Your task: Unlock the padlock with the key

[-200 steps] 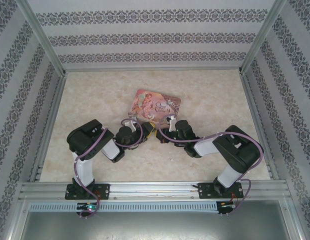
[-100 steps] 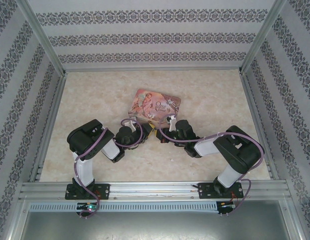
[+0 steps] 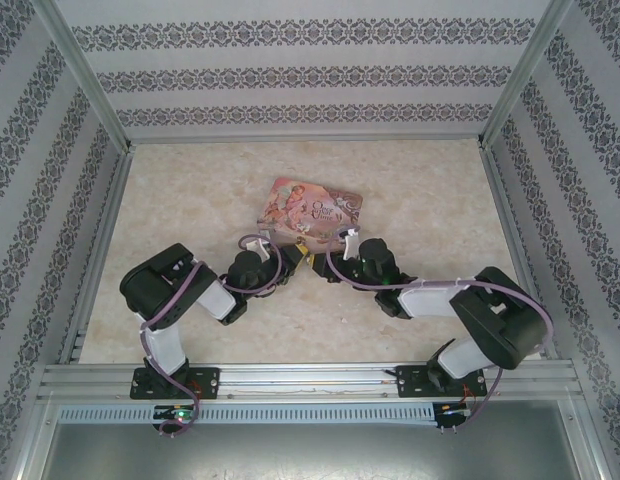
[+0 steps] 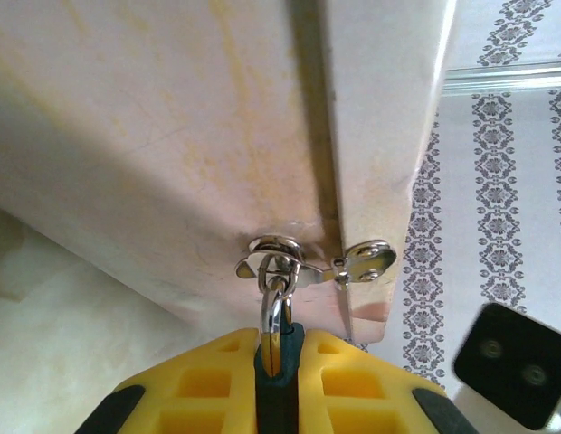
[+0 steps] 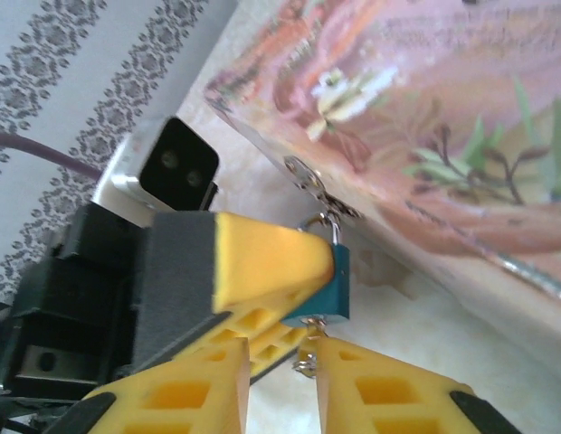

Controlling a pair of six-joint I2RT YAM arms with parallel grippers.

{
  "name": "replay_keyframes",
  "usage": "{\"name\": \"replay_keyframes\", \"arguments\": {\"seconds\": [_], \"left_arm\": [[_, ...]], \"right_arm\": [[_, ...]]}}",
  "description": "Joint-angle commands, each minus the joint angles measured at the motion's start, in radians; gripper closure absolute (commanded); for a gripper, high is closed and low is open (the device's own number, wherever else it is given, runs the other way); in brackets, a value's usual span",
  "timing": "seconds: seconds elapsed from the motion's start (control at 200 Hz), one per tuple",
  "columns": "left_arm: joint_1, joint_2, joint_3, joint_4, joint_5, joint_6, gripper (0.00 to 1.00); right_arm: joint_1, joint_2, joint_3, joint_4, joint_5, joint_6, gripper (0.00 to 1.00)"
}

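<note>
Teal padlock (image 5: 333,285), pinched in left pincer (image 4: 279,342), hangs from pink tin (image 5: 443,99).

Teal padlock (image 5: 338,286), pink floral tin (image 3: 312,206), yellow jaws.

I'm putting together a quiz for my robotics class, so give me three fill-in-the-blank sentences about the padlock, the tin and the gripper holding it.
1. The left gripper, shut on the padlock, has ___ fingers.
2. The padlock's body is ___.
3. Its shackle hangs from a silver clasp on the ___ tin.

Missing words: yellow; teal; pink.
</note>
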Motion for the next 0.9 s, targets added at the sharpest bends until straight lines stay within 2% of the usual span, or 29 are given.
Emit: {"name": "replay_keyframes", "arguments": {"seconds": [0.0,0.22,0.3,0.42,0.65,0.745,0.894], "left_arm": [[-0.012,-0.07,0.0,-0.04,-0.003,0.021,0.88],[-0.013,-0.167,0.027,-0.196,0.022,-0.007,0.89],[-0.014,-0.21,0.043,-0.296,0.031,-0.019,0.89],[-0.015,-0.273,0.067,-0.442,0.036,-0.029,0.89],[-0.015,-0.356,0.068,-0.578,0.018,-0.077,0.95],[-0.015,-0.371,0.067,-0.599,0.019,-0.106,0.96],[-0.015,-0.391,0.077,-0.639,0.03,-0.119,0.96]], "right_arm": [[-0.003,-0.079,-0.016,-0.041,0.04,-0.096,0.7],[0.022,-0.29,-0.011,-0.254,0.111,-0.364,0.57],[0.05,-0.362,-0.011,-0.309,0.144,-0.523,0.53],[0.106,-0.437,-0.003,-0.385,0.195,-0.783,0.53],[0.209,-0.485,-0.003,-0.45,0.33,-1.227,0.39],[0.214,-0.485,0.015,-0.496,0.346,-1.349,0.35],[0.214,-0.461,0.051,-0.554,0.36,-1.5,0.34]]}}
